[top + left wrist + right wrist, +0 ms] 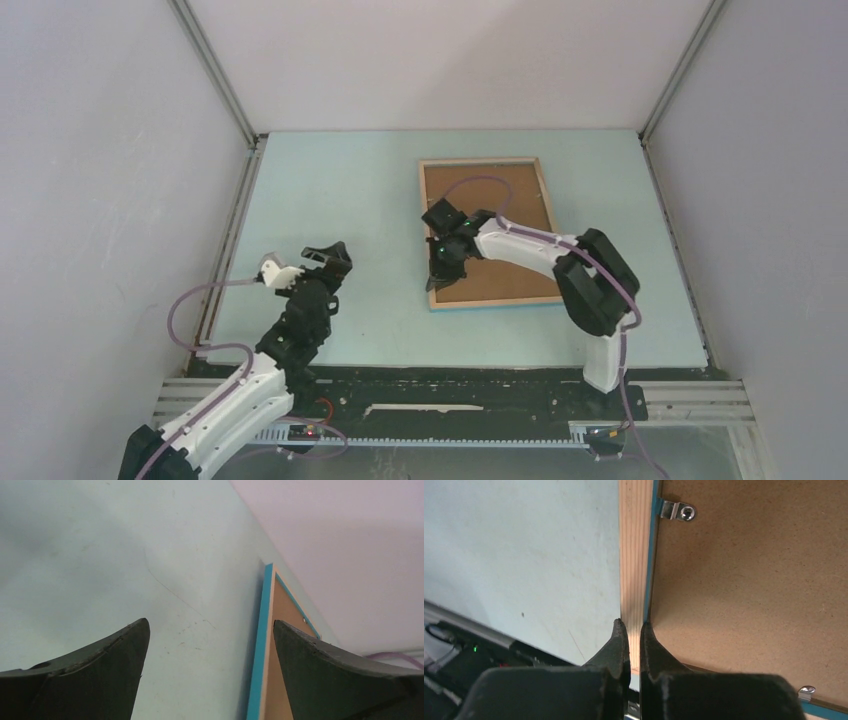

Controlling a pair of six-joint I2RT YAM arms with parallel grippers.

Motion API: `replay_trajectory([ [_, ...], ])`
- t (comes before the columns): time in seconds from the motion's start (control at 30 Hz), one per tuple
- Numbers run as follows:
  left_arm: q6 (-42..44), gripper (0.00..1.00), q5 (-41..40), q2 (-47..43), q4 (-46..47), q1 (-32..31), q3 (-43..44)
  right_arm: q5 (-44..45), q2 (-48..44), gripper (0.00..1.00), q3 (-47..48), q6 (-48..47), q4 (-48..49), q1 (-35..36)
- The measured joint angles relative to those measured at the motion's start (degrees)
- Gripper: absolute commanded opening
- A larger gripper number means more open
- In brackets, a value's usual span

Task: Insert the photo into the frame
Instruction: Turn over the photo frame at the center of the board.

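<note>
The frame (631, 555) lies flat on the surface (330, 200), toward the far right part, with its wood back up. A brown board (749, 580) sits inside it. The photo cannot be seen in any view. It may be under the board, but I cannot tell.

The right gripper (631, 625) is nearly closed, with the frame's wooden left side between its tips. It points down at the frame's left side, close to the near corner. The left gripper (211, 624) is wide open and holds nothing. It sits over bare surface, well to the left of the frame.

I think the step now is gripping the frame's side, to move the frame. To do it well, the tips should stay closed on the wooden side and move slowly. A hard push could make the frame slide. The open left gripper could come over and help move the frame. The small metal clips should not be bent.

Count: one frame, one brown board, two grippers, and no photo in sight. Two metal clips show, one at the left side (678, 511) and one by the near edge (806, 691).
</note>
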Motion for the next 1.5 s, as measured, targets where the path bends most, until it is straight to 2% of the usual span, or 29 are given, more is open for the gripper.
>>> replay_trajectory([
  [0.17, 3.69, 1.00, 10.60, 9.01, 9.70, 1.62, 0.17, -3.15, -8.24, 0.00, -5.62, -4.11, 2.75, -2.32],
  [0.27, 6.01, 1.00, 25.59, 21.53, 14.64, 6.21, 4.17, -3.58, -11.39, 0.00, -7.80, -5.11, 4.26, -2.56],
  [0.37, 6.08, 1.00, 41.83, 36.92, 23.50, 10.82, 9.29, -4.11, -12.50, 0.00, -9.53, -5.66, 5.44, -2.60],
  [0.47, 3.39, 1.00, 55.32, 50.21, 36.96, 12.92, 10.43, -4.52, -12.52, 0.00, -10.67, -6.23, 5.84, -2.62],
  [0.57, -3.26, 1.00, 67.04, 64.35, 53.57, 13.16, 11.45, -4.90, -12.52, 0.00, -11.02, -6.67, 6.08, -2.69],
  [0.67, -8.20, 1.00, 73.83, 72.63, 61.44, 13.14, 13.68, -5.18, -12.52, 0.00, -11.34, -6.71, 6.71, -2.71],
  [0.8, -8.90, 1.00, 76.37, 71.52, 62.20, 12.59, 14.60, -5.75, -12.52, 0.00, -11.85, -6.73, 7.56, -2.67],
  [1.0, -2.19, 0.96, 72.35, 68.39, 41.55, 8.83, 25.07, -5.88, -12.50, 0.00, -11.89, -6.67, 8.55, -1.99],
  [1.13, -0.22, 0.95, 69.11, 67.41, 33.88, 7.98, 26.40, -5.81, -12.50, 0.00, -11.89, -6.64, 8.57, -1.55],
  [1.27, 0.20, 0.84, 68.35, 67.34, 30.73, 8.09, 26.40, -5.09, -12.50, 0.00, -11.89, -6.62, 8.59, -0.92],
  [1.5, 0.39, 0.72, 68.87, 67.34, 30.67, 8.09, 26.38, -5.05, -12.50, 0.00, -11.89, -6.54, 8.90, 1.09],
])
